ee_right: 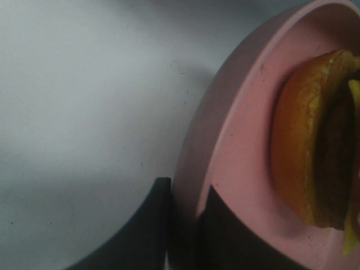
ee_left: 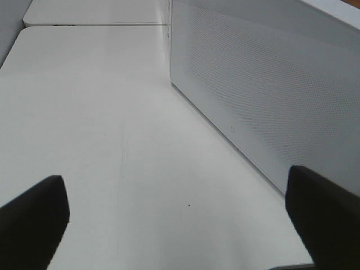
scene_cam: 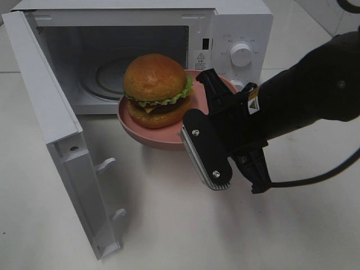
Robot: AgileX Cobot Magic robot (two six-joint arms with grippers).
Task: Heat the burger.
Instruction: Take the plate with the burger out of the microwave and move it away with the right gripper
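Observation:
The burger (scene_cam: pixel 154 79), with a golden-brown bun, green lettuce and a dark patty, sits on a pink plate (scene_cam: pixel 147 136). The plate hangs above the table just in front of the open microwave (scene_cam: pixel 236 28). My right gripper (scene_cam: pixel 206 94) is shut on the plate's right rim. In the right wrist view its two dark fingers (ee_right: pixel 151 225) pinch the plate's edge (ee_right: pixel 236 140), with the burger (ee_right: pixel 304 152) just beyond. My left gripper (ee_left: pixel 177 216) is open and holds nothing. It hovers low over the table beside the microwave's perforated side wall (ee_left: pixel 270 95), and the exterior view does not show it.
The microwave door (scene_cam: pixel 45 112) swings out to the left and reaches toward the table's front. A glass turntable (scene_cam: pixel 107 73) lies inside the cavity. Control knobs (scene_cam: pixel 241 54) sit on the right panel. A black cable (scene_cam: pixel 315 177) trails from the right arm.

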